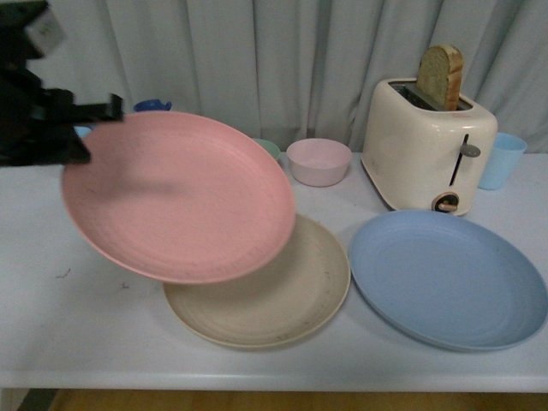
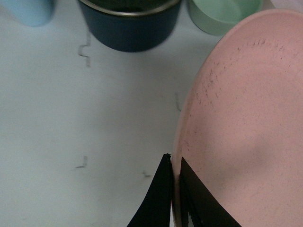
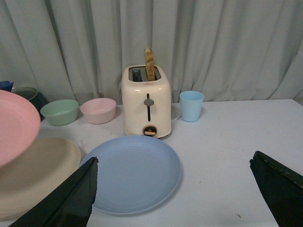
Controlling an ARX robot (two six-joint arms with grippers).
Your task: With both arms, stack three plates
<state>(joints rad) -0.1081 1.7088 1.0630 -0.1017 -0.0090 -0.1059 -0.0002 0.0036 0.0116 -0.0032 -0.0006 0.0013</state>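
Three plates show; the pink plate [image 1: 175,197] hangs tilted above the white table [image 1: 86,334], overlapping the left part of the beige plate [image 1: 282,300], which lies flat; the light blue plate [image 1: 445,278] lies flat just beside the beige one, in front of the cream toaster [image 1: 428,145] with its bread slice [image 1: 441,75]. The left gripper [image 2: 174,163] is clamped on the pink plate's rim, one finger on each face; the right gripper [image 3: 174,163] is spread wide with nothing in it, facing the light blue plate. A pink bowl [image 1: 318,161] stands behind the plates.
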